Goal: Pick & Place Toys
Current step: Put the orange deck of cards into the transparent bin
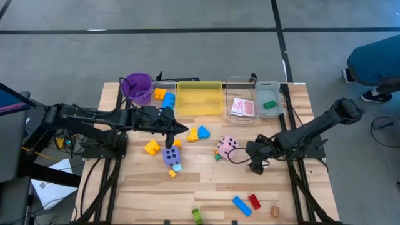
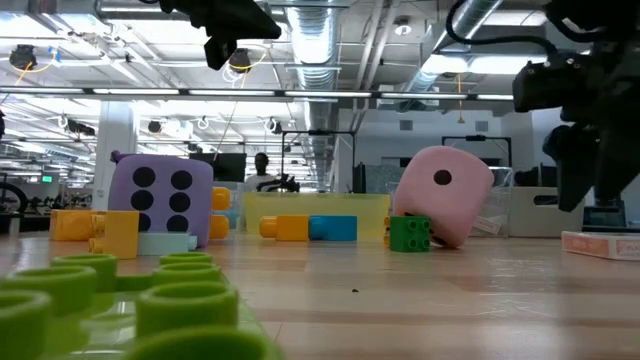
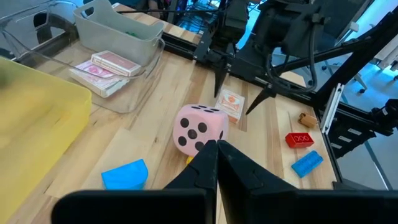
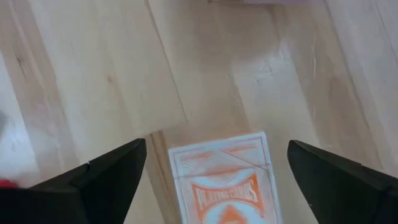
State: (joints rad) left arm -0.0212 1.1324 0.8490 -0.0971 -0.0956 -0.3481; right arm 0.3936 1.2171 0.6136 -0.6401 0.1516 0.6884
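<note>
An orange playing-card pack (image 4: 227, 180) lies flat on the table, also seen in the left wrist view (image 3: 231, 102). My right gripper (image 4: 216, 148) hangs open right above it, fingers pointing down, one on each side of the pack, apart from it; in the high view (image 1: 255, 160) it hides the pack. A pink die (image 1: 227, 146) rests just left of it, leaning on a small green block (image 2: 410, 233). My left gripper (image 1: 182, 129) is shut and empty above the table's middle, over a purple die (image 1: 171, 156) and orange and blue blocks (image 1: 198, 132).
Along the far edge stand a purple cup (image 1: 137, 86), a yellow tray (image 1: 200, 99), a clear tray with pink card packs (image 1: 244, 107) and a grey bin (image 1: 270, 103). Blue (image 1: 242, 205), red (image 1: 255, 200) and green (image 1: 197, 215) blocks lie near the front edge. A person stands at far right (image 1: 375, 62).
</note>
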